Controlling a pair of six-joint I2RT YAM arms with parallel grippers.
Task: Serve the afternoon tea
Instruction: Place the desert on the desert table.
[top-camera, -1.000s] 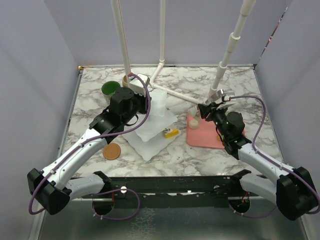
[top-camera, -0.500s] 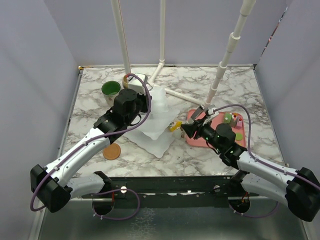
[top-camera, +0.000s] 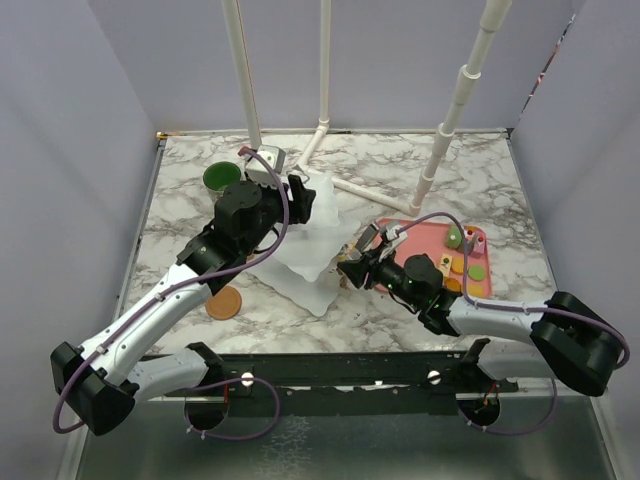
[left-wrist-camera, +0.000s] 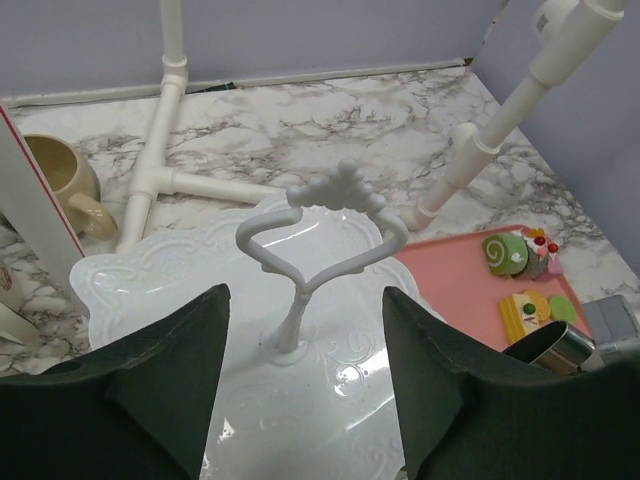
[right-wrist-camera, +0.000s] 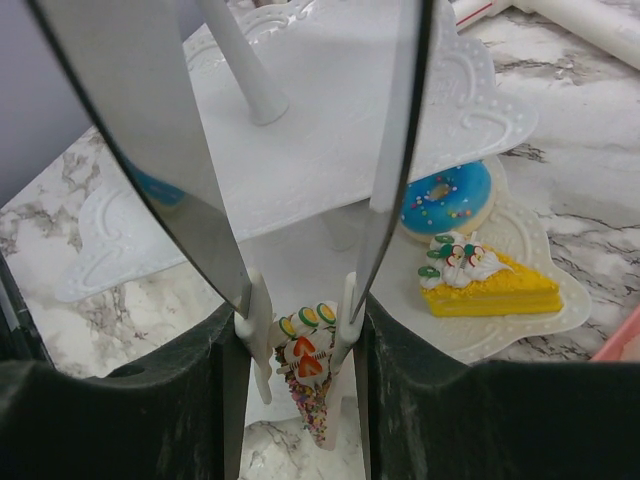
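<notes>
The white tiered stand (top-camera: 318, 250) sits mid-table. Its heart-shaped handle (left-wrist-camera: 335, 200) rises just ahead of my left gripper (left-wrist-camera: 305, 300), which is open and holds nothing. In the top view the left gripper (top-camera: 300, 195) hovers at the stand's top. My right gripper (right-wrist-camera: 300, 340) is shut on metal tongs (right-wrist-camera: 150, 130). The tongs' white tips pinch a sprinkle-covered cake slice (right-wrist-camera: 315, 375) at the edge of the stand's lower plate (right-wrist-camera: 530, 235). A blue donut (right-wrist-camera: 447, 198) and a yellow cake slice (right-wrist-camera: 490, 285) lie on that plate. The green-lined mug (top-camera: 221, 178) stands back left, with the beige mug (left-wrist-camera: 60, 175) beside it.
A brown coaster (top-camera: 224, 302) lies front left. The pink tray (top-camera: 425, 245), right of the stand, carries several small pastries (top-camera: 465, 240). White pipes (top-camera: 330, 150) cross the back of the table and rise as posts. Grey walls close in both sides.
My left gripper has opened and let go of the stand's handle. The right arm has swung left from the pink tray to the stand's lower plate, carrying the pastry in the tongs.
</notes>
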